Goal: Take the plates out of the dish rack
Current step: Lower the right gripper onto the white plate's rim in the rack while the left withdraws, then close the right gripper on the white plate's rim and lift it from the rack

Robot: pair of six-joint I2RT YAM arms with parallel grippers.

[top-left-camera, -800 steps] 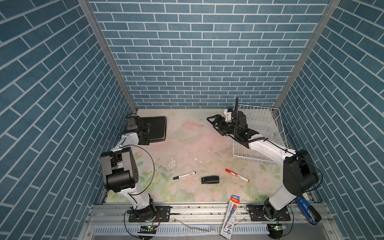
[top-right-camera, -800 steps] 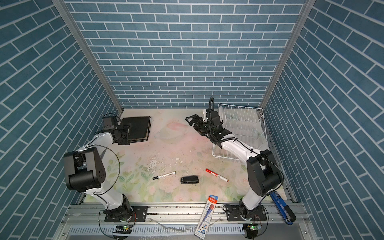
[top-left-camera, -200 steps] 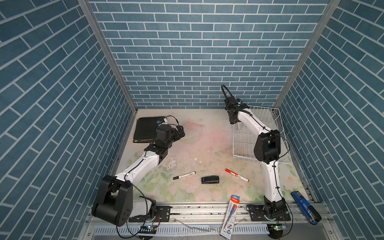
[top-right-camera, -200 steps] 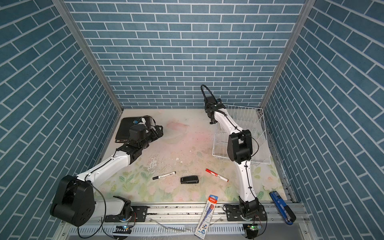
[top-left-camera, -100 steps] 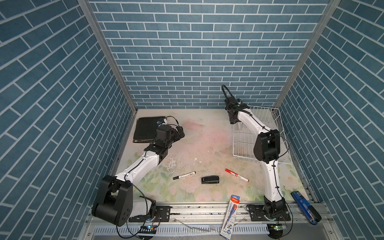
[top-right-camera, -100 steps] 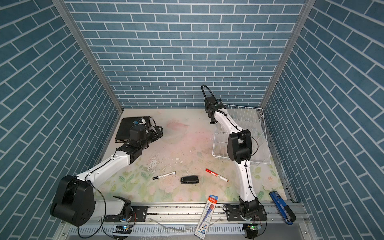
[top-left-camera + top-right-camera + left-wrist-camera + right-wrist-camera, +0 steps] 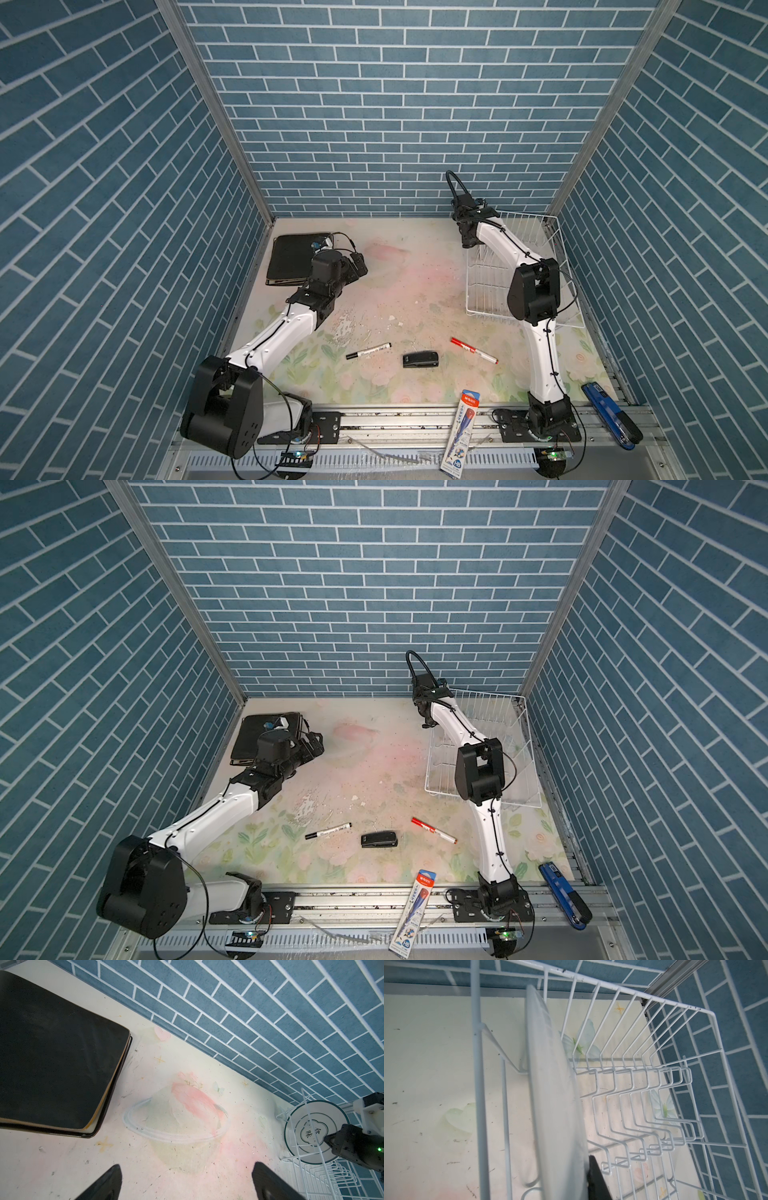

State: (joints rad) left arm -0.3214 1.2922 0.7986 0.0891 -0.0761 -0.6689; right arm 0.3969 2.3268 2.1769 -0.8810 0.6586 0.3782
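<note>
The white wire dish rack (image 7: pixel 486 286) (image 7: pixel 515 729) stands at the back right in both top views. A round white plate (image 7: pixel 311 1124) with a dark centre mark stands upright at its far left corner, seen edge-on (image 7: pixel 554 1095) in the right wrist view. My right gripper (image 7: pixel 469 243) (image 7: pixel 426 723) (image 7: pixel 328 1139) (image 7: pixel 577 1180) is shut on that plate's rim, with one black finger (image 7: pixel 596 1178) pressed against it. A stack of square plates with a matte black one (image 7: pixel 291 257) (image 7: pixel 253 737) (image 7: pixel 54 1059) on top lies at the back left. Beside it, my left gripper (image 7: pixel 359 266) (image 7: pixel 316 744) (image 7: pixel 187 1180) hangs open and empty over the mat.
A black marker (image 7: pixel 368 351), a small black stapler (image 7: pixel 420 359) and a red marker (image 7: pixel 473 356) lie on the front of the mat. A pen packet (image 7: pixel 461 432) and a blue tool (image 7: pixel 611 415) rest on the front rail. Brick walls close in three sides.
Over the last second the right gripper's jaws closed on the round plate; both arms stayed put. Four seconds ago the left gripper was at the stack and the right higher by the rack's side.
</note>
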